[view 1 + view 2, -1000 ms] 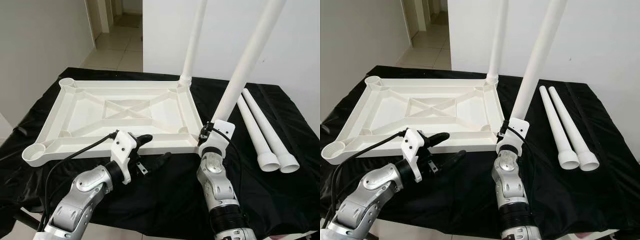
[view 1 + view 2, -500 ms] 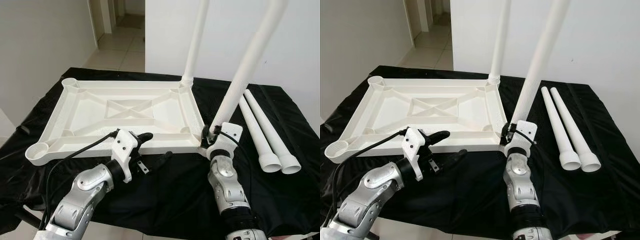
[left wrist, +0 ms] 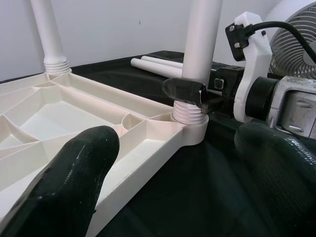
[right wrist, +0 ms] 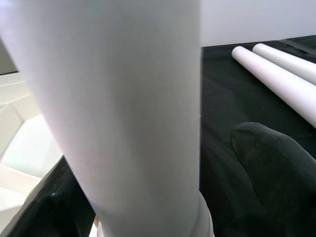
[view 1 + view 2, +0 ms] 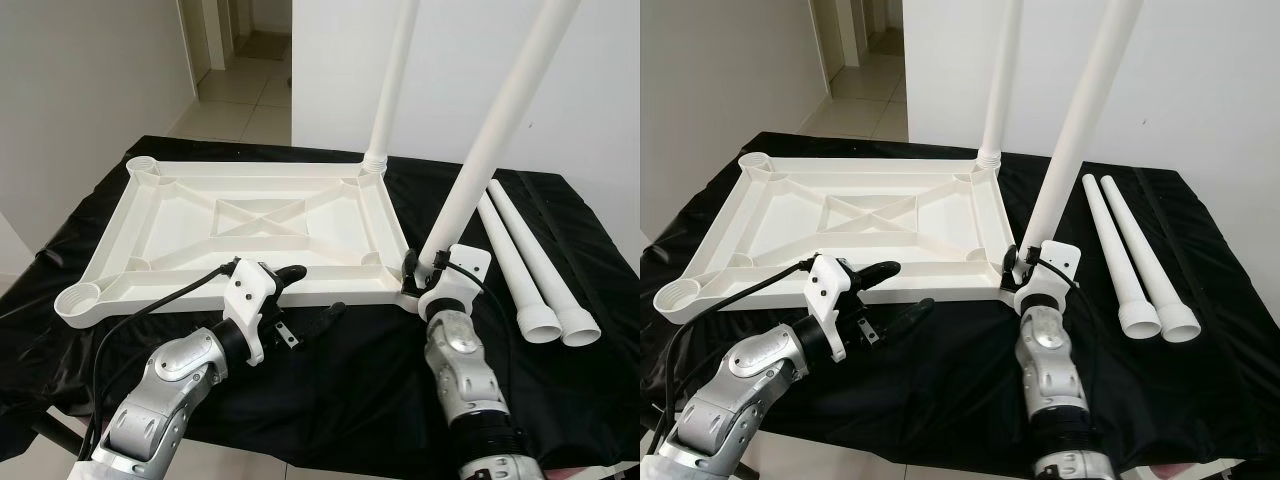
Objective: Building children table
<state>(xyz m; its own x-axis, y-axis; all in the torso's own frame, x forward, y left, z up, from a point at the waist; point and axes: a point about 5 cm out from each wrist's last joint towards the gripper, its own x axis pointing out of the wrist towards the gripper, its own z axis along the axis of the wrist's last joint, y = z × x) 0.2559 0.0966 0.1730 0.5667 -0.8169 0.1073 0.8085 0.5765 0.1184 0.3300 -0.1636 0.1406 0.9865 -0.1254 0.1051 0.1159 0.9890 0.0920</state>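
My left gripper (image 5: 305, 297) sits nearest me, fingers spread and holding nothing, one fingertip held in the air above the near rail of the upturned tabletop (image 5: 250, 220) and the other over the black cloth (image 5: 330, 400) just short of it. I judge it is waiting idle while the other arm works.

Just across from it, my right gripper's fingers stand open around the base of a white leg (image 5: 495, 120), right above the threaded collar that sits in the near right corner socket (image 3: 190, 129). The gripper is low so the leg can be steered and turned close to its joint — the leg leans a little, so I judge it is not fully home.

Beyond that gripper, a second leg (image 5: 392, 80) stands in the far right corner, apparently already seated. Off to the right gripper's outer side, two spare legs (image 5: 535, 265) lie side by side on the cloth, well apart from the top. The two left sockets are empty.

Against a second ago, the right arm has shifted rightward and its wrist has rolled — the leg's foot has stayed about where it was, at the corner socket. The left gripper has hardly moved.
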